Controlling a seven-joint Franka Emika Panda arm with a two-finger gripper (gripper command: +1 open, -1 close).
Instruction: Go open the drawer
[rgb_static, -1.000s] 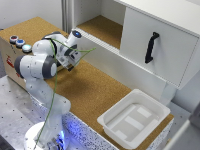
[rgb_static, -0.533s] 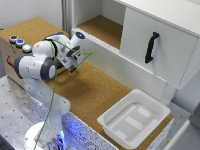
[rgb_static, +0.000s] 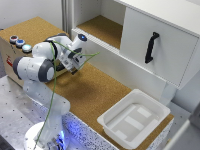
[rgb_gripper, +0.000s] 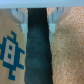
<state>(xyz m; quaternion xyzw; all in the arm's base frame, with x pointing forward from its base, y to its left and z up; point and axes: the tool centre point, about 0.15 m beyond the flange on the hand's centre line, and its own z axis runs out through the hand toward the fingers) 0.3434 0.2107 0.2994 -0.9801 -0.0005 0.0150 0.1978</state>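
The drawer (rgb_static: 142, 42) is in the cardboard box at the exterior view's left, carrying a black handle; it is partly open. My gripper (rgb_static: 75, 64) hangs over the cork surface at the exterior view's left, next to a cardboard box, at the drawer's handle. In the wrist view my gripper (rgb_gripper: 37, 17) is part closed; its pale fingertips (rgb_gripper: 18, 15) grip the drawer's black handle. The drawer's front and handle appear in the wrist view.
A cardboard box (rgb_static: 10, 50) with coloured buttons (rgb_static: 20, 43) sits beside the arm; its blue print (rgb_gripper: 10, 50) shows in the wrist view. A white tray (rgb_static: 132, 120) lies on the cork near the front. An open shelf (rgb_static: 102, 27) lies left of the white cabinet door.
The arm has barely moved; the wrist has shifted slightly near the cardboard box. The drawer has been pulled further out.
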